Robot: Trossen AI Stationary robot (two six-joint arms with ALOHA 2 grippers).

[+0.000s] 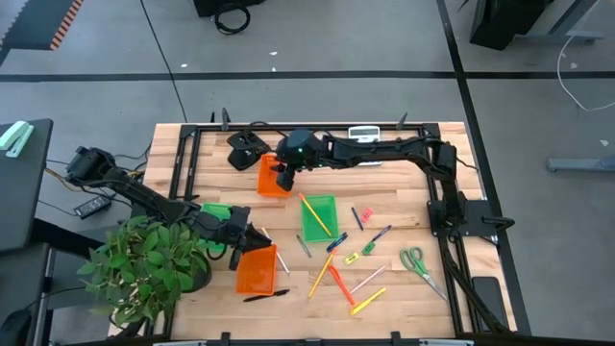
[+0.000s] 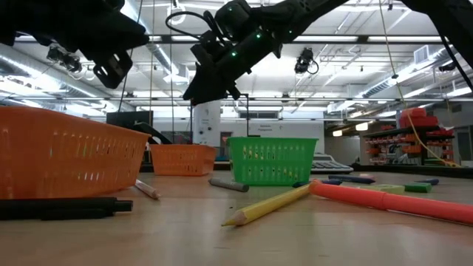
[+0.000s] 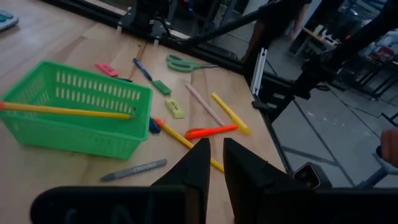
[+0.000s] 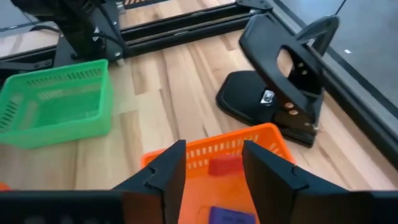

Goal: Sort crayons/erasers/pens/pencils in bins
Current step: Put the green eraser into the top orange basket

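While my right pincer point(image 4: 211, 163) hangs spread over an orange bin point(image 4: 261, 140) holding erasers point(image 4: 225, 165), my left pincer point(image 3: 214, 163) hovers nearly pressed together, empty.

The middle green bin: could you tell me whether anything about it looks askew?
Yes. A yellow pencil lies slantwise across the green bin, resting on its rims with one end poking past the wall instead of lying flat inside.
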